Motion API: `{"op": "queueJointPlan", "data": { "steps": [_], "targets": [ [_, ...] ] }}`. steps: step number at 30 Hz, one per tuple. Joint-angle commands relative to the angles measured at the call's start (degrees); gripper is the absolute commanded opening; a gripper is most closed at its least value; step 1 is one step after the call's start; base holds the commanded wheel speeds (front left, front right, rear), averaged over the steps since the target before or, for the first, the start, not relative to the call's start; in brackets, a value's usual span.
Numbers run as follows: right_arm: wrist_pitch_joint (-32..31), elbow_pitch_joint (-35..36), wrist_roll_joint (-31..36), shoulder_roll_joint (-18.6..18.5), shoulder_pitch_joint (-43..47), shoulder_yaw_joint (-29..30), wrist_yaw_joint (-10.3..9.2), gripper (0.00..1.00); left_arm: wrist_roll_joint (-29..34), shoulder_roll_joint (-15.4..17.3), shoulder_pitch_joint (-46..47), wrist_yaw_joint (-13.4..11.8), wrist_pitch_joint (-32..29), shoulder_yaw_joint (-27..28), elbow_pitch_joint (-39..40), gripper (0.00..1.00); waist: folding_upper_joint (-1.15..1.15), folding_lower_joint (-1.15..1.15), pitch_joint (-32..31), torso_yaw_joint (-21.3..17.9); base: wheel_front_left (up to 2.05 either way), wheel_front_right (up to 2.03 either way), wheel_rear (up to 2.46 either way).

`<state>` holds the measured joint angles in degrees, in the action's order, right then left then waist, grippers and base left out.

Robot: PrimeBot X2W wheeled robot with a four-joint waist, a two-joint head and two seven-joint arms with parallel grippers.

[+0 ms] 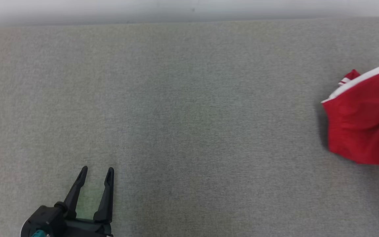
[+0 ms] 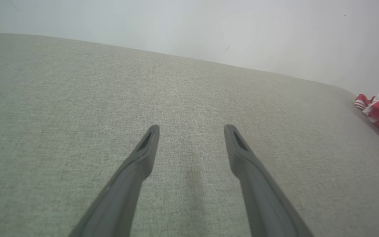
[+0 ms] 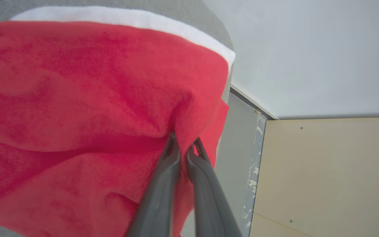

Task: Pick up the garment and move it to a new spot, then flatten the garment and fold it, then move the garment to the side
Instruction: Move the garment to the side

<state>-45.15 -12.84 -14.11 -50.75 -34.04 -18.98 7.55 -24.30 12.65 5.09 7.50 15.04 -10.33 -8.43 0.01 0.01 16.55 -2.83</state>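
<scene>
Red cloth with a white band along one edge, the garment (image 1: 364, 125), is bunched at the far right of my head view on the grey woven tabletop (image 1: 189, 98), partly cut off by the frame. A small red-and-white striped piece pokes out on its far side.

My right tool (image 3: 185, 138) is clenched on a fold of the garment. In the right wrist view its two dark fingers are pinched together, with red cloth gathered around their tips. I cannot tell whether the cloth is lifted clear of the surface.

My left tool (image 1: 97, 169) is at the lower left, well apart from the garment. It is released, with its fingers spread wide over bare fabric and nothing between them. In the left wrist view, the garment is at the right edge, near the pale wall (image 2: 209, 26).
</scene>
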Motion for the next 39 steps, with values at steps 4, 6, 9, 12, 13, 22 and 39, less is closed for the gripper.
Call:
{"op": "queueJointPlan", "data": {
  "steps": [4,6,9,12,13,22,39],
  "targets": [
    [4.13,-3.76,-0.81,-4.65,-2.7,-3.48,-0.12,0.0,-0.56,0.49,1.22,-0.05,0.13,-0.58,0.25,1.0,-0.01,-0.01,2.17,2.13,0.0,0.0,0.0],
    [5.53,-6.16,-0.9,-5.64,-3.37,-3.94,-0.12,0.0,-0.57,0.6,1.28,-0.05,0.13,-0.94,0.26,1.0,-0.01,-0.01,2.47,2.6,0.0,0.0,0.0],
    [7.63,-9.33,-0.62,-6.12,-4.16,-2.85,-0.12,0.0,-0.48,0.81,1.64,-0.05,0.13,-1.09,0.6,1.0,-0.01,-0.01,2.91,3.04,0.0,0.0,0.0],
    [9.56,-13.31,0.42,-4.62,-3.83,0.31,-0.12,0.0,0.02,0.89,1.61,-0.05,0.13,-0.67,1.03,1.0,-0.01,-0.01,3.51,3.01,0.0,0.0,0.0],
    [10.05,-14.09,0.8,-4.14,-3.76,1.58,-0.13,0.0,0.16,0.82,1.68,-0.05,0.13,-0.58,1.06,1.0,-0.01,-0.01,3.63,2.93,0.0,0.0,0.0],
    [11.05,-16.57,5.01,1.19,-1.48,8.57,-0.12,0.46,0.9,0.99,2.07,-0.05,0.13,-0.83,0.76,1.0,-0.01,-0.01,3.76,1.31,0.0,0.0,0.0],
    [14.28,-9.6,7.92,15.29,5.07,23.78,-0.12,1.0,0.76,-0.76,0.77,-0.05,0.13,1.63,3.29,1.0,-0.01,-0.01,-0.77,1.07,0.0,0.0,0.0]
  ]
}}
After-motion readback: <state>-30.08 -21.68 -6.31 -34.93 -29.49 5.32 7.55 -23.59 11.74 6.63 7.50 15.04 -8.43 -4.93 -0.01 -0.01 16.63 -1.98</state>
